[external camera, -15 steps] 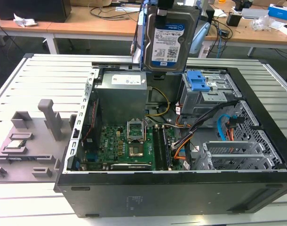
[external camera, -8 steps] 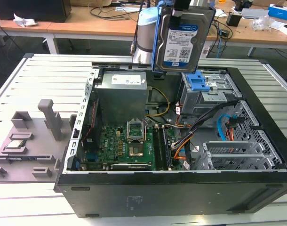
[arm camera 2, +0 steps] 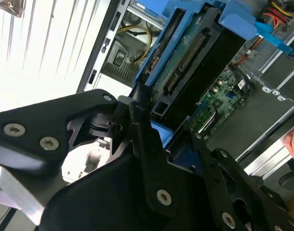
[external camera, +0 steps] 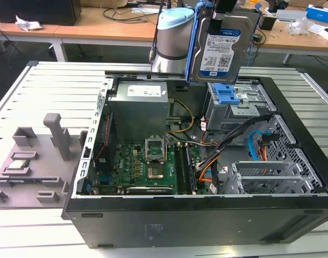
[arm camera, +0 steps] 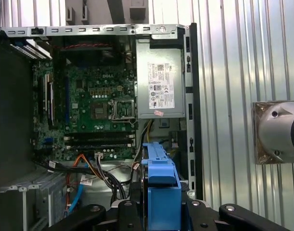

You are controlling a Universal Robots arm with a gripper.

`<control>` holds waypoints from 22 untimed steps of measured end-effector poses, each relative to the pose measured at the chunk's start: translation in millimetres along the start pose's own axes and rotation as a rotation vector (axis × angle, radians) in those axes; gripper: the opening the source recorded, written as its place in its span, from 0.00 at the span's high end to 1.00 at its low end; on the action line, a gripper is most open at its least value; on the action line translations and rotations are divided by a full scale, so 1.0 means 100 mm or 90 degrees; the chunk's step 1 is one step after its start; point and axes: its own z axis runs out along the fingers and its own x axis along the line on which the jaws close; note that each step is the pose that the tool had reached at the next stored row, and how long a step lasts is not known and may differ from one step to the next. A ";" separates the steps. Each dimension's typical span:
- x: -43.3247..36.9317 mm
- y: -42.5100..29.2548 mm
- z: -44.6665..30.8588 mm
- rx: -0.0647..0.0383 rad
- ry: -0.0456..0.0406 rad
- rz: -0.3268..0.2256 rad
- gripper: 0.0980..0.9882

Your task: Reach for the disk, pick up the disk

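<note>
While my gripper (arm camera 2: 171, 139) clamps the disk (external camera: 220, 45), it hangs upright, long axis vertical, above the case's (external camera: 196, 217) far bay.

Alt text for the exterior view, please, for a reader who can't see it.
The disk, a silver-grey hard drive in a blue carrier frame, hangs lifted above the open computer case, upright beside the robot arm. Below it lie the motherboard, the grey power supply and the drive cage.

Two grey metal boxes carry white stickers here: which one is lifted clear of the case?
The disk, held upright above the case in its blue frame by the gripper. The power supply sits inside the case.
</note>
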 end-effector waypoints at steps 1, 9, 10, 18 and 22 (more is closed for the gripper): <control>0.000 -0.002 0.000 0.000 0.0000 0.000 0.70; 0.183 -0.013 0.002 0.000 0.0000 0.000 0.70; 0.198 -0.014 0.002 0.000 0.0000 0.000 0.70; 0.383 -0.025 0.002 0.000 0.0000 0.000 0.70; 0.463 -0.029 0.003 0.000 0.0000 0.000 0.70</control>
